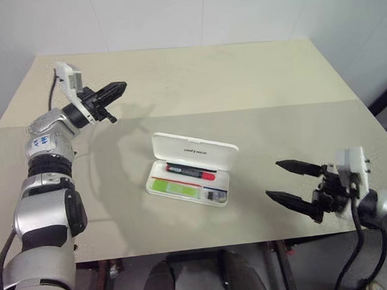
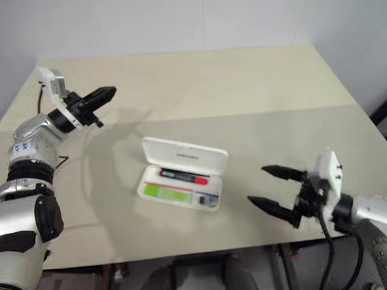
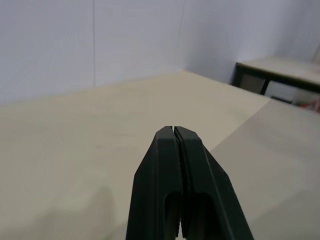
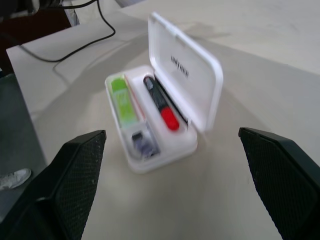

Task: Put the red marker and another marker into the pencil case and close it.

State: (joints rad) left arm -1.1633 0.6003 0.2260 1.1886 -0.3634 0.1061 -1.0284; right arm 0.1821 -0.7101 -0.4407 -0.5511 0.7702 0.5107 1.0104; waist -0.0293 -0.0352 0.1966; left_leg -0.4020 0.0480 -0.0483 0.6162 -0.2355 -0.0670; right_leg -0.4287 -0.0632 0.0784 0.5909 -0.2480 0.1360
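The white pencil case (image 1: pixel 192 148) lies open in the middle of the table, lid standing up at its far side. Inside lie the red marker (image 1: pixel 190 172), the light-green highlighter (image 1: pixel 176 187) and a small dark grey object (image 1: pixel 215 195). The same case (image 4: pixel 200 85), red marker (image 4: pixel 161 102) and highlighter (image 4: pixel 121 97) show in the right wrist view. My left gripper (image 1: pixel 117 90) is shut on nothing, raised over the table far to the left of the case and beyond it. My right gripper (image 1: pixel 287 179) stands wide open and empty near the front edge, right of the case.
The beige table (image 1: pixel 242 84) has a seam across its middle. Its front edge runs just below the case and my right gripper. A black cable (image 4: pixel 75 47) hangs from my left arm beyond the case in the right wrist view. A dark-framed table (image 3: pixel 280 72) stands off to the side.
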